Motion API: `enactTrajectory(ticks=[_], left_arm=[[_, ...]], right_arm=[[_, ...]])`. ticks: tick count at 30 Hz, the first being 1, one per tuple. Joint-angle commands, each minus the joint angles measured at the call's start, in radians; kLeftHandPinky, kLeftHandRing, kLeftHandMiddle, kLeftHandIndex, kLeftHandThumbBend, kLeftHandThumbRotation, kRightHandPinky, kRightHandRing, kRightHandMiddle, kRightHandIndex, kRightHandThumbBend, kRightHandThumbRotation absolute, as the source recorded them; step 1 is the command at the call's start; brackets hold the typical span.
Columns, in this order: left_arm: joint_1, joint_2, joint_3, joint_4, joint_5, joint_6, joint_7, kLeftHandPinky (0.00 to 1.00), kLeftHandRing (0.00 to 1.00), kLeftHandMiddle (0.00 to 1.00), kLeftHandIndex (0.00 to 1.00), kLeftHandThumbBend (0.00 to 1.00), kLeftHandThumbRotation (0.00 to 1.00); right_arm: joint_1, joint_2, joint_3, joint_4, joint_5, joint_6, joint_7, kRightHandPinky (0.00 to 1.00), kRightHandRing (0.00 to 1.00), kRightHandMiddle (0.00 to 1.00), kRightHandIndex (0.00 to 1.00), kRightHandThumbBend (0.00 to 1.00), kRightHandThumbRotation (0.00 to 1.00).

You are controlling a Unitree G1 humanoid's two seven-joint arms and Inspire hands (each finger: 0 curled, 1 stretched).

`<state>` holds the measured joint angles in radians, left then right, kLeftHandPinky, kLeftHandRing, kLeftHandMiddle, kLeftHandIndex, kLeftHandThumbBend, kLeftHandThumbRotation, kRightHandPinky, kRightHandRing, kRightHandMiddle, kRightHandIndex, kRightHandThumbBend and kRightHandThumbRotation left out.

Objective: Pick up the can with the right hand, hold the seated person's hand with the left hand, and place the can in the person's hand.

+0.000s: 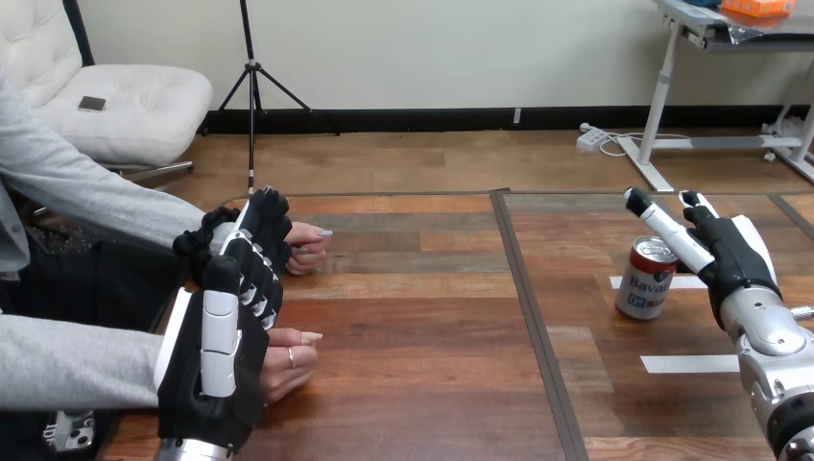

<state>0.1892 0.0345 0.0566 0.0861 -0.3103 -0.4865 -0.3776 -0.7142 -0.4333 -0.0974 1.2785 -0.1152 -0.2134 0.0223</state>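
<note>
Saw only the fingertips of the person's farther hand [307,248], well left of the red-and-white metal can [645,280]; lost its back behind the robot's black, white-shelled left hand [219,351]. Lost much of the person's nearer hand [290,360] the same way. Could not tell any grasp there, nor whether the black-and-white right hand [734,254], just right of the can, touched it.
</note>
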Motion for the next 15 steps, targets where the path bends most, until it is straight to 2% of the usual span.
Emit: enactTrajectory(ticks=[1, 15], left_arm=[[-0.057, 0.002, 0.01, 0.002, -0.009, -0.012, -0.007, 1.0, 0.98, 0.96, 0.94, 0.76, 0.97], [-0.054, 0.001, 0.01, -0.002, -0.01, -0.012, -0.006, 1.0, 0.99, 0.97, 0.95, 0.76, 0.97]], right_arm=[[-0.057, 0.007, -0.013, -0.001, 0.015, -0.011, 0.003, 0.81, 1.0, 1.0, 1.0, 1.0, 0.66], [-0.049, 0.01, -0.02, -0.004, 0.026, -0.011, 0.003, 0.81, 0.99, 1.0, 1.0, 1.0, 0.57]])
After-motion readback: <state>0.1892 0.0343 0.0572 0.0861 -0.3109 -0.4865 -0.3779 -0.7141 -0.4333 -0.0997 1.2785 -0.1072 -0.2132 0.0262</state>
